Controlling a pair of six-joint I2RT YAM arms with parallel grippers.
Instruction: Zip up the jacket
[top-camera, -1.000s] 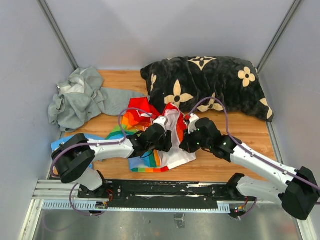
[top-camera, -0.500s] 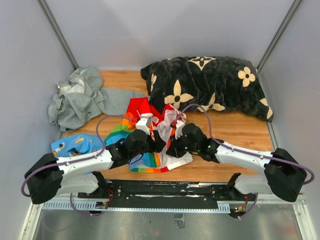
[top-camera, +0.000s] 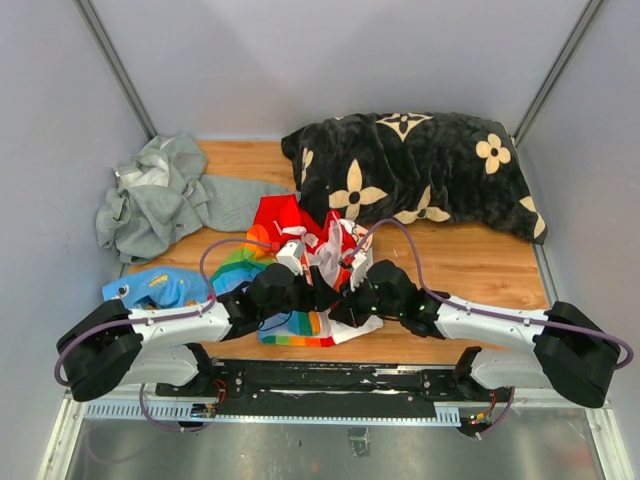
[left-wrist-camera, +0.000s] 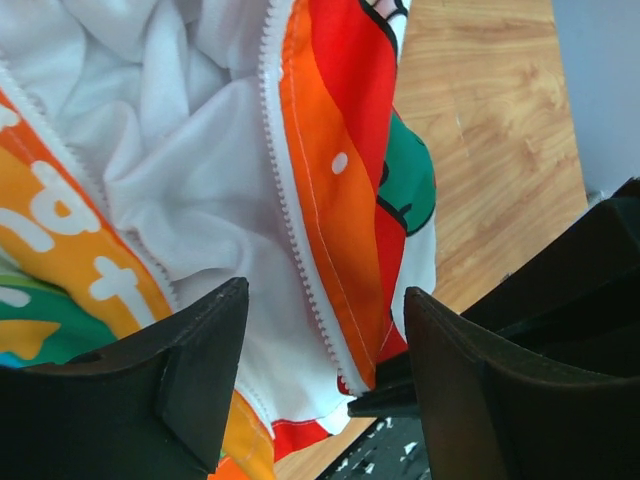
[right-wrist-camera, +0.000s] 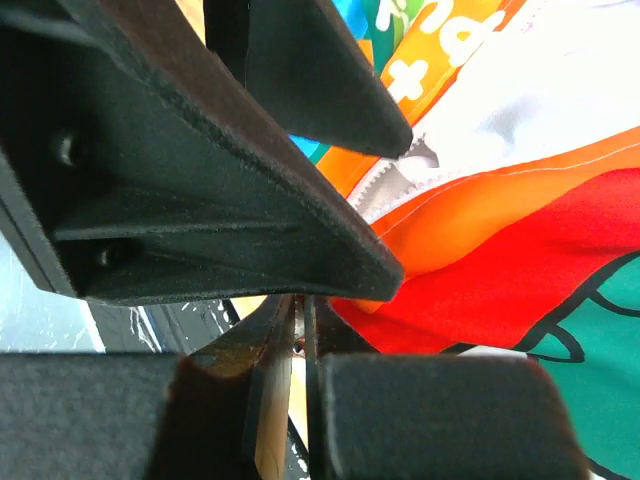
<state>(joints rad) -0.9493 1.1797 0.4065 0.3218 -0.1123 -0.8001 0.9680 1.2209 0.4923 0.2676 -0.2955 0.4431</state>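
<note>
The jacket (top-camera: 300, 225) lies crumpled at the table's middle, red with rainbow stripes and white lining. My left gripper (top-camera: 316, 290) is open over its near hem. In the left wrist view (left-wrist-camera: 325, 300) the jaws straddle the white zipper teeth (left-wrist-camera: 300, 200) and the orange-red front strip. My right gripper (top-camera: 342, 300) meets it from the right. In the right wrist view (right-wrist-camera: 302, 310) its jaws are pressed almost together on the hem corner of the jacket (right-wrist-camera: 480, 260). Its black tip (left-wrist-camera: 395, 395) shows at the zipper's lower end.
A black pillow with cream flowers (top-camera: 410, 165) fills the back right. A grey hooded sweatshirt (top-camera: 160, 195) lies at the back left, a small light-blue garment (top-camera: 155, 288) at the near left. The metal rail (top-camera: 320, 385) runs along the near edge.
Both grippers have drawn closer together and toward the near edge at the jacket's hem. The right gripper moved left; the left arm swung aside, uncovering the light-blue garment.
</note>
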